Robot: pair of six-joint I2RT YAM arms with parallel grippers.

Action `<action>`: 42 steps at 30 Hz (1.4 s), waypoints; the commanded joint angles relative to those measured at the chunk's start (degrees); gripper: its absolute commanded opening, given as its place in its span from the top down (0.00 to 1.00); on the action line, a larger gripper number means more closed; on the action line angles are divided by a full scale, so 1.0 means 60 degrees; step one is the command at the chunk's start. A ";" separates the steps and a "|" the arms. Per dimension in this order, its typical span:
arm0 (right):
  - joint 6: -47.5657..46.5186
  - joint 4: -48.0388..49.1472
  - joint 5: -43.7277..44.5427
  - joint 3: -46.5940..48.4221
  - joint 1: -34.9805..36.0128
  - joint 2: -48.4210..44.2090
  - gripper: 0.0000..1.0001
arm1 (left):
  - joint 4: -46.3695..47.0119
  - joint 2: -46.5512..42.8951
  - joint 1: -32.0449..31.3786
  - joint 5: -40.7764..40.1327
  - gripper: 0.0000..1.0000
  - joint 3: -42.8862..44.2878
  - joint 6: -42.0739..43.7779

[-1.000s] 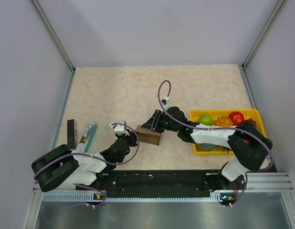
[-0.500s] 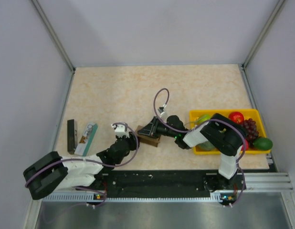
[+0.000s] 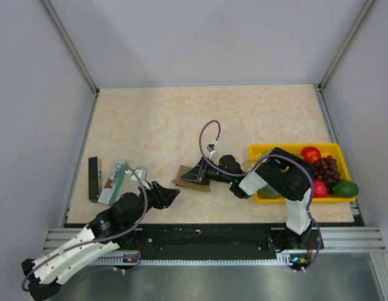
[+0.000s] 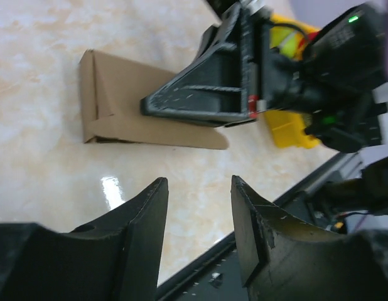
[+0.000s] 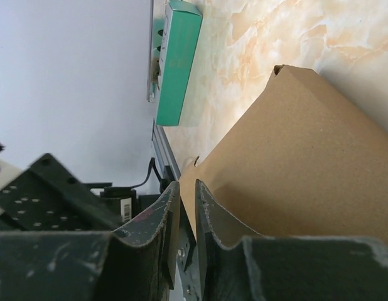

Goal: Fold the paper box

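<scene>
The paper box point(image 3: 184, 180) is a flattened brown cardboard piece lying near the table's middle front. In the left wrist view the paper box point(image 4: 115, 94) lies with one panel raised off a flat flap. My right gripper point(image 3: 196, 174) reaches in from the right and is shut on the box's edge. The right wrist view shows its jaws nearly together at the right gripper point(image 5: 186, 184), with a thin cardboard edge of the box point(image 5: 307, 157) between them. My left gripper point(image 3: 171, 194) stands open and empty, apart from the box beyond it to the right; in its own view the left gripper point(image 4: 197, 185) frames bare table.
A yellow tray point(image 3: 294, 148) with an apple point(image 3: 311, 154), grapes point(image 3: 326, 168) and a green fruit point(image 3: 346, 188) stands at the right. A teal-and-white packet point(image 3: 116, 175) and a dark flat strip point(image 3: 93, 179) lie at the left. The black base rail point(image 3: 206, 233) runs along the near edge.
My left gripper opened and drew back toward the near left. The right gripper closed tighter on the box, which now lies lower and flatter.
</scene>
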 commanded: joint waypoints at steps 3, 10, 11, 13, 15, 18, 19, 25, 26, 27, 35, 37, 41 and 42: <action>-0.0847 0.0220 -0.0295 -0.0222 0.0008 0.0136 0.84 | -0.1392 0.0809 -0.0016 0.0253 0.51 0.1868 0.0302; -0.1520 -0.0730 -0.0354 -0.0326 -0.0021 -0.0244 0.84 | -0.0777 0.5475 0.0670 0.0178 0.68 0.3919 0.1242; -0.1608 -0.0848 -0.0368 -0.0267 -0.0021 -0.0288 0.84 | -0.0556 0.5739 0.0962 0.0905 0.71 0.3935 0.1316; -0.1842 -0.1156 -0.0295 -0.0223 -0.0021 -0.0536 0.83 | 0.0131 0.6267 0.2045 0.1830 0.84 0.3775 0.1360; -0.1989 -0.1551 -0.0281 -0.0121 -0.0035 -0.0770 0.82 | 0.0442 0.6560 0.2792 0.2753 0.88 0.3584 0.1433; -0.2282 -0.2240 -0.0208 0.0114 -0.0021 -0.0990 0.82 | 0.1027 0.6810 0.2899 0.3137 0.92 0.3116 0.1594; -0.2327 -0.2372 -0.0178 0.0158 -0.0021 -0.1020 0.82 | 0.1304 0.6883 0.2899 0.3298 0.92 0.2825 0.1624; -0.2415 -0.2768 -0.0047 0.0188 -0.0035 -0.1167 0.83 | 0.2317 0.7893 0.2899 0.4163 0.93 0.2748 0.1975; -0.2386 -0.2769 0.0012 0.0115 -0.0006 -0.1182 0.84 | 0.2405 0.8054 0.2913 0.4251 0.95 0.2749 0.2005; -0.2357 -0.2682 -0.0002 0.0085 -0.0035 -0.1182 0.85 | 0.2435 0.8404 0.2899 0.4339 0.96 0.2749 0.1976; -0.2458 -0.3236 -0.0179 -0.0265 -0.0181 -0.2439 0.90 | 0.3049 0.9709 0.2913 0.3945 1.00 0.2090 0.1800; -0.2765 -0.3747 -0.0105 -0.0442 -0.0211 -0.3303 0.90 | 0.3312 0.9842 0.2899 0.3930 1.00 0.1943 0.1785; -0.3001 -0.4032 -0.0178 -0.1231 -0.0211 -0.3965 0.91 | 0.3474 1.0106 0.2899 0.3915 1.00 0.1855 0.1815; -0.3044 -0.4014 -0.0105 -0.1379 -0.0226 -0.3980 0.91 | 0.3489 1.0092 0.2899 0.3901 1.00 0.1797 0.1814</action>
